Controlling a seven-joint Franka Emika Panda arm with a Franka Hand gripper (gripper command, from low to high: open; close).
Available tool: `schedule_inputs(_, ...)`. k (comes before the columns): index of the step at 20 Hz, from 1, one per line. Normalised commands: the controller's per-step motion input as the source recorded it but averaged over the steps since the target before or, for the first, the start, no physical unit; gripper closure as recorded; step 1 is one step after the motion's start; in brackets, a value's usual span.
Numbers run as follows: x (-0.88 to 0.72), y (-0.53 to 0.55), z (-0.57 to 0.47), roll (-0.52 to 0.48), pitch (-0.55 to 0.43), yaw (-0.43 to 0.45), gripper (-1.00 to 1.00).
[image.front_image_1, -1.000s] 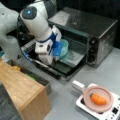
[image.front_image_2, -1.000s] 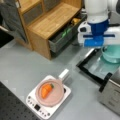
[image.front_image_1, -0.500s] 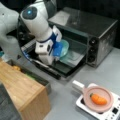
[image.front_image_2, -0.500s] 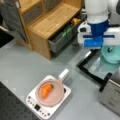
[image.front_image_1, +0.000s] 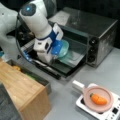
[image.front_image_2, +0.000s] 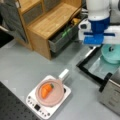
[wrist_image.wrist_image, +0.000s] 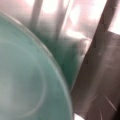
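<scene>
My gripper (image.front_image_1: 55, 52) hangs over the open door (image.front_image_1: 67, 67) of a grey toaster oven (image.front_image_1: 100, 32), open by the rim of a teal plate (image.front_image_1: 64, 48). In both front views the plate (image.front_image_2: 111, 53) is over the glass door (image.front_image_2: 96, 70), at the oven's mouth. Dark fingertips show below the blue and white hand (image.front_image_2: 96, 37). In the wrist view the teal plate (wrist_image.wrist_image: 27, 82) fills the left and the shiny door (wrist_image.wrist_image: 100, 75) lies beneath it on the right; no fingers show there.
A pink pan (image.front_image_1: 86, 96) holding a carrot (image.front_image_1: 98, 99) sits on a white hob (image.front_image_1: 111, 113), also seen as the pan (image.front_image_2: 57, 96) and the carrot (image.front_image_2: 46, 90). A wooden cabinet (image.front_image_2: 50, 22) with an open drawer (image.front_image_2: 62, 38) stands beside the oven.
</scene>
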Motion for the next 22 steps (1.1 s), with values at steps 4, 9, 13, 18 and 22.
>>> schedule_inputs(4,0.07,0.16,0.34,-0.292,0.108,-0.041,-1.0)
schedule_inputs(9,0.34,0.12,0.32,-0.255,0.159,-0.031,-1.0)
schedule_inputs(13,0.58,-0.05,0.36,-0.25,0.185,0.03,-1.0)
schedule_inputs(18,0.61,-0.18,0.38,-0.243,0.208,0.065,-1.0)
schedule_inputs(22,0.38,-0.1,0.27,-0.159,0.24,0.039,-1.0)
